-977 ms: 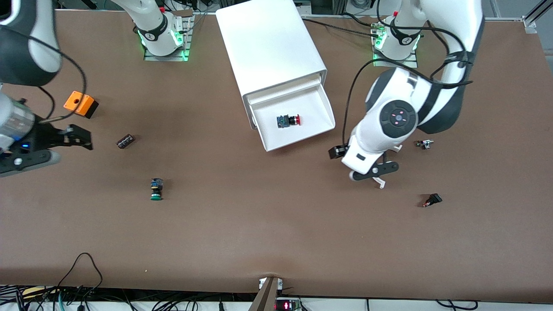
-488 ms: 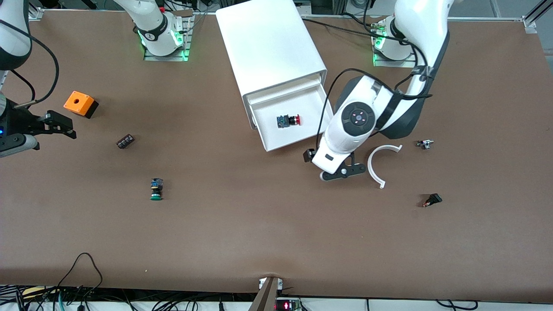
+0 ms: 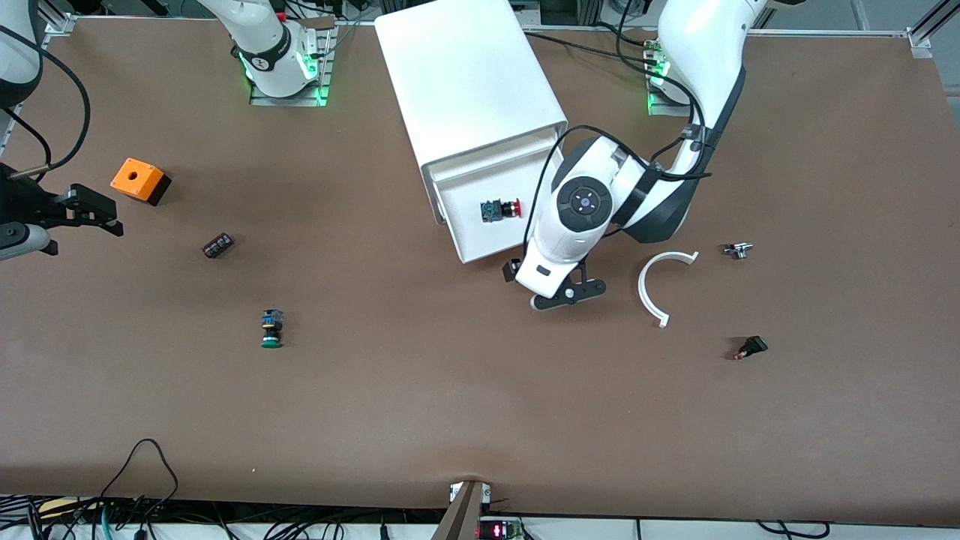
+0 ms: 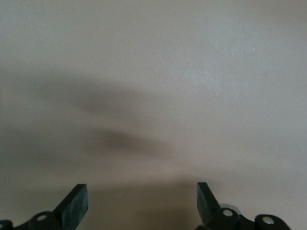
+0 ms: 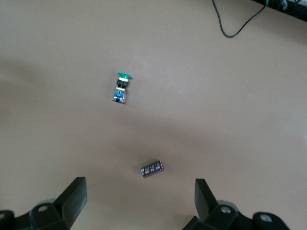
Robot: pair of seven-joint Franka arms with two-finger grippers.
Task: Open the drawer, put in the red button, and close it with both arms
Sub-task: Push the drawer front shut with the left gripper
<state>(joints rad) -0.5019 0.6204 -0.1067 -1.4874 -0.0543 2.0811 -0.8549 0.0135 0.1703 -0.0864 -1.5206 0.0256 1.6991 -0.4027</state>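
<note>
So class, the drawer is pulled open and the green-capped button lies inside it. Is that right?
Not quite. The front view shows the drawer pulled open, but the button inside it is the red button. The green-capped button lies out on the table, toward the right arm's end and nearer the front camera.

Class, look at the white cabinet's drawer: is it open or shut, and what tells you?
Open. The drawer juts out of the cabinet, with the red button lying in it.
</note>
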